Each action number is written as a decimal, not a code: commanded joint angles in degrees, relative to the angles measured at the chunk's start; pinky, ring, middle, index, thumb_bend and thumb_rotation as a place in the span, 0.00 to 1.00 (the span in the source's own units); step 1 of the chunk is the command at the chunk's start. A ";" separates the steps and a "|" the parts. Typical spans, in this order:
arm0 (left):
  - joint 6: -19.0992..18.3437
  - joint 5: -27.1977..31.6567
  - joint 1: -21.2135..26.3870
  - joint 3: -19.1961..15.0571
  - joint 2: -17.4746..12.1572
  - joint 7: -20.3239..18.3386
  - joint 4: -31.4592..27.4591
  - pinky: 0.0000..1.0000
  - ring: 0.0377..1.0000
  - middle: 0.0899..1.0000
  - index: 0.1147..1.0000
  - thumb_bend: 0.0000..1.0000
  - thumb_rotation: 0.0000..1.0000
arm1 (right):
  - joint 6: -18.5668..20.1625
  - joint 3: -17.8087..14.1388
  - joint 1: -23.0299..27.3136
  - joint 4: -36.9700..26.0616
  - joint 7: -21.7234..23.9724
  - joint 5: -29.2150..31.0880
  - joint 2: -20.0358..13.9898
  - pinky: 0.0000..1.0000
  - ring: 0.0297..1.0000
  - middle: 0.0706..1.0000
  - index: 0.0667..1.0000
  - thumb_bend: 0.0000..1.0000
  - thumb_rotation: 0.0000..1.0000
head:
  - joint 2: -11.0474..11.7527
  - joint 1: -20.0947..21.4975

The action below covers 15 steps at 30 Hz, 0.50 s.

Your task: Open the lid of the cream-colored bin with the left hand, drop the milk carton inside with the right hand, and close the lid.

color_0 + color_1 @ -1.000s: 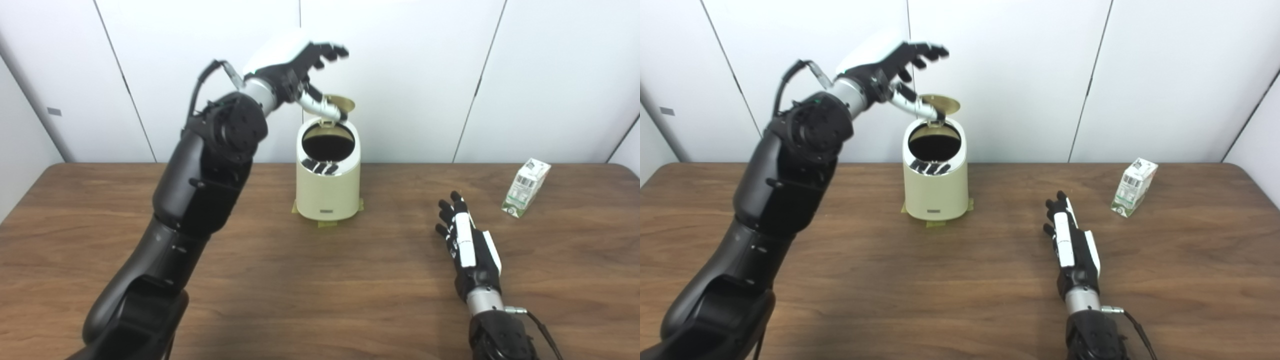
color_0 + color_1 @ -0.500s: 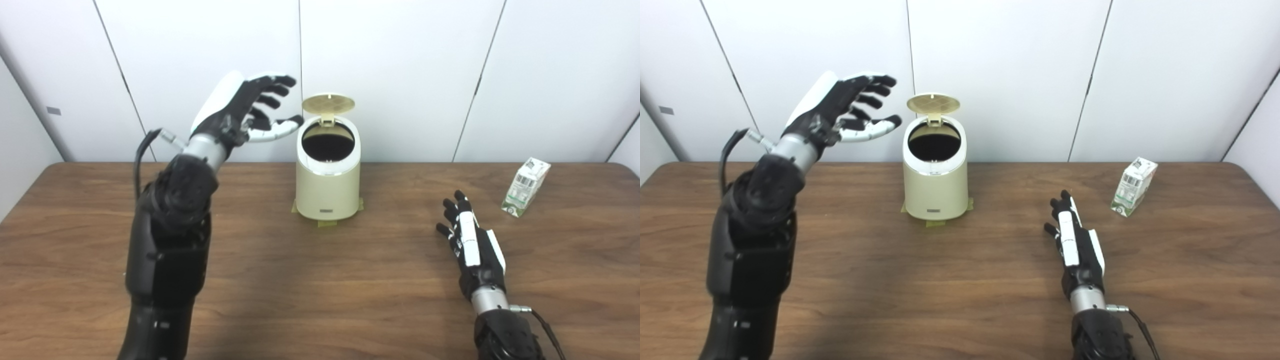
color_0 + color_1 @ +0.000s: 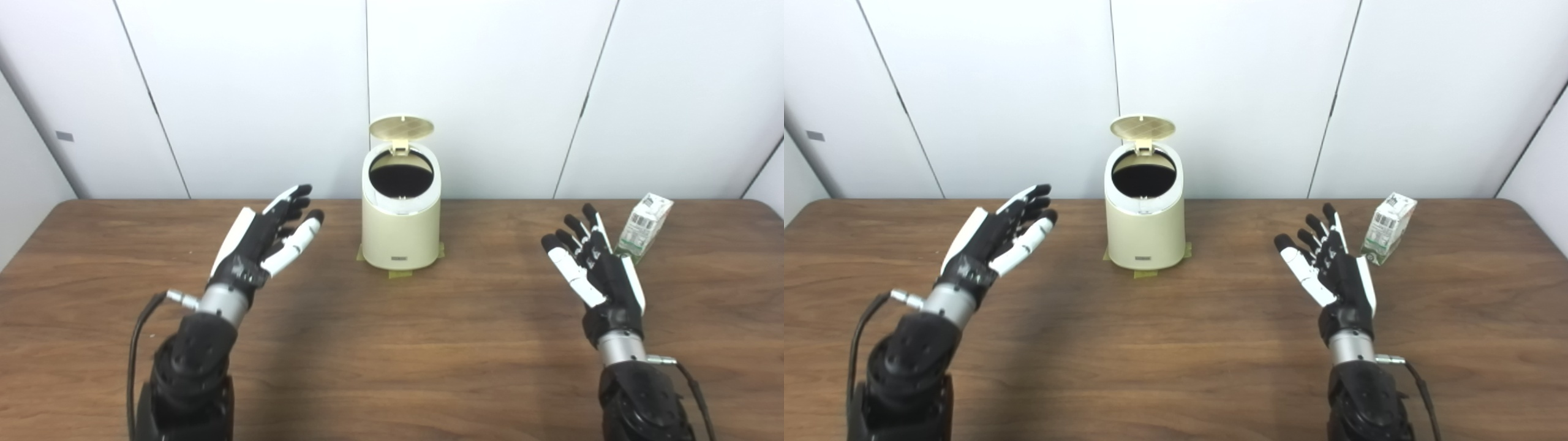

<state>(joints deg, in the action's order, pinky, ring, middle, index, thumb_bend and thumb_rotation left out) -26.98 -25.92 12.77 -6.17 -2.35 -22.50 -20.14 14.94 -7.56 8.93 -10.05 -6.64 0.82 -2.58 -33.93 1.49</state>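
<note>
The milk carton (image 3: 644,228) stands upright on the table (image 3: 392,343), well to the right of the cream-colored bin (image 3: 401,220) and near the table's far right edge. Nothing holds it. The right hand (image 3: 597,269) is raised above the table just left of the carton, between the carton and the bin but much nearer the carton. Its fingers are spread apart and extended toward the wall, and it grips nothing. Whether its fingertips touch the carton cannot be determined; in the right eye view a narrow gap appears between them.

The bin stands upright at the far centre of the table, on patches of tape (image 3: 399,273). Its lid (image 3: 402,128) is raised on the rear hinge, standing nearly upright, and the dark round opening is exposed.

The left hand (image 3: 264,242) hovers left of the bin, apart from it. Its fingers are extended and separated, pointing toward the bin, and it holds nothing.
</note>
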 commanded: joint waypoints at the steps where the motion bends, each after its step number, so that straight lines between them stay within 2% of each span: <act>1: 1.53 2.55 0.28 0.42 0.26 2.64 -1.60 0.93 0.97 0.96 0.99 0.39 0.93 | 0.43 -0.91 1.37 -2.70 0.04 0.10 -1.34 0.74 0.85 0.87 0.88 0.64 0.24 | -0.23 1.69; 4: 2.92 6.09 -1.67 0.61 0.96 4.89 -1.48 0.94 0.96 0.96 1.00 0.37 0.98 | 2.96 -1.49 0.76 -5.25 -0.68 -1.65 -2.30 0.69 0.80 0.84 0.84 0.69 0.20 | -0.56 4.15; 9: 3.79 9.32 -2.51 1.48 -0.59 6.96 -0.82 0.95 0.97 0.98 1.00 0.34 1.00 | 5.54 -2.17 -0.26 -8.43 -0.89 -4.03 -3.99 0.67 0.76 0.79 0.81 0.74 0.18 | -1.09 7.85; 12: 2.70 9.25 -2.55 2.70 -2.12 7.53 -0.51 0.96 0.99 0.99 1.00 0.36 0.96 | 6.85 -3.53 -0.71 -9.45 -0.81 -4.09 -4.76 0.64 0.75 0.81 0.83 0.76 0.18 | -1.25 9.57; 15: 1.66 8.93 -2.17 3.88 -3.27 8.16 -0.33 0.96 0.99 1.00 1.00 0.36 0.92 | 6.53 -4.42 -1.07 -9.85 -0.55 -4.53 -5.88 0.63 0.76 0.83 0.84 0.75 0.17 | -1.33 10.70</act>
<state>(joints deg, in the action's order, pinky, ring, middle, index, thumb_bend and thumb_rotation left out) -25.93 -16.88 8.40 -2.68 -5.05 -15.72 -19.88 22.44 -11.30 6.55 -17.34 -7.01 -3.29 -7.18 -35.16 12.04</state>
